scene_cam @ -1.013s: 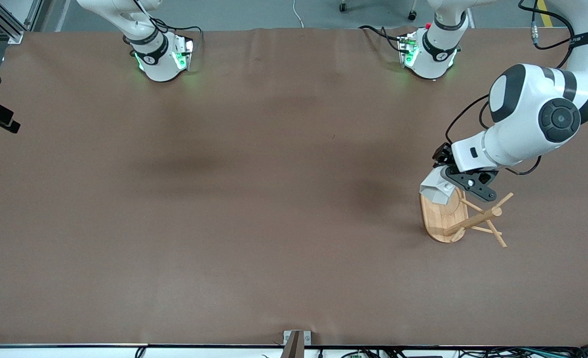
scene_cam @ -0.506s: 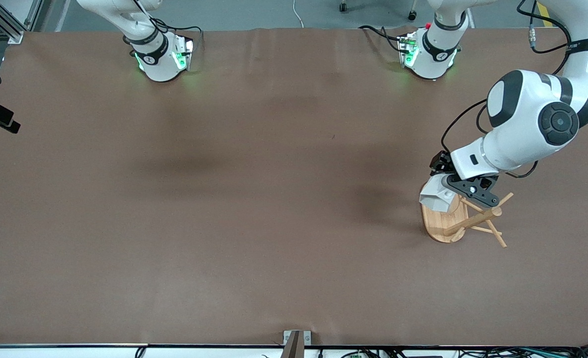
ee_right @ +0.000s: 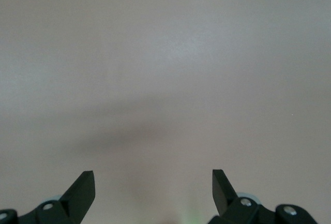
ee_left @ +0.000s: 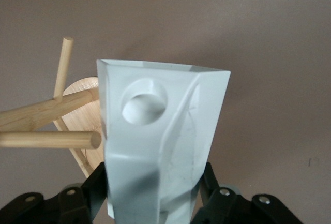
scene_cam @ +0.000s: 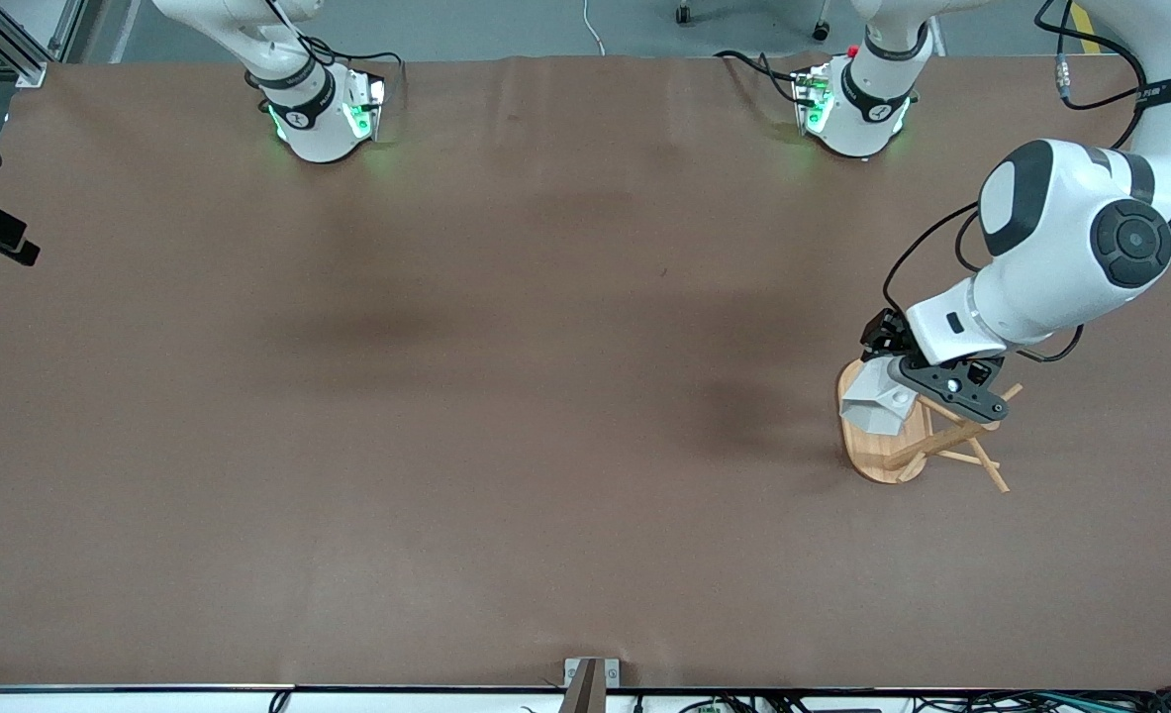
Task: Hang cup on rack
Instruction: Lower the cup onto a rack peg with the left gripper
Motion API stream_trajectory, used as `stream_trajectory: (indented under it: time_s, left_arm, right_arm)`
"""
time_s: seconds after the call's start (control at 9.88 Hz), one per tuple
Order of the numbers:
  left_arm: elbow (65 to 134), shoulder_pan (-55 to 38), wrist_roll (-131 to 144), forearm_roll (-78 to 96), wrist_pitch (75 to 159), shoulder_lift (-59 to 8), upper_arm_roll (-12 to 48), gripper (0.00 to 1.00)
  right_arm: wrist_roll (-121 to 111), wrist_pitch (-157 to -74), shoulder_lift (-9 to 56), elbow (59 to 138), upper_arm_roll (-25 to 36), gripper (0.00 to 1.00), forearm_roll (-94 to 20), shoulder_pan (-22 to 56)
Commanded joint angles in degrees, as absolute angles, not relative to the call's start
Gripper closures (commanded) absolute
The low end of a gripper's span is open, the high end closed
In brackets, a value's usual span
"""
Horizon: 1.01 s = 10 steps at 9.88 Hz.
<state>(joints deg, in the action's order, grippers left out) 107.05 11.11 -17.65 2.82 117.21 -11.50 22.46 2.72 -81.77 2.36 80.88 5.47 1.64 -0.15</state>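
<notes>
My left gripper (scene_cam: 904, 388) is shut on the white faceted cup (scene_cam: 872, 406) and holds it over the oval base of the bamboo rack (scene_cam: 887, 454), which stands toward the left arm's end of the table. In the left wrist view the cup (ee_left: 160, 141) fills the middle, its tab handle with the round hole (ee_left: 145, 101) facing the camera. The tip of one peg (ee_left: 93, 139) lies right beside the cup's edge, just below the hole; another peg (ee_left: 63, 63) sticks up beside it. My right gripper (ee_right: 153, 182) is open and empty over bare table; its fingers show at the left edge of the front view.
Brown paper covers the table (scene_cam: 506, 416). The two arm bases (scene_cam: 323, 114) stand along the edge farthest from the front camera. A small metal bracket (scene_cam: 590, 678) sits at the nearest edge.
My left gripper has carried the cup a little lower in the front view, over the rack's base and closer to the pegs. The right arm has not moved.
</notes>
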Motion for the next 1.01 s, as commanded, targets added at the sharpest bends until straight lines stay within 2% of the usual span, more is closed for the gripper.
stream_trajectory:
  time_s: [0.0,0.91]
  left_arm:
    - [107.0,10.7,-17.4,3.4,117.6,-13.5,22.2,1.00]
    - [107.0,10.5,-18.2,6.2,118.0,-14.1,17.0,0.99]
  right_arm:
    - [2.2,-81.8,2.3,80.9,5.4,0.00,1.8,-0.4]
    - [2.2,-81.7,2.3,80.9,5.4,0.00,1.8,-0.4]
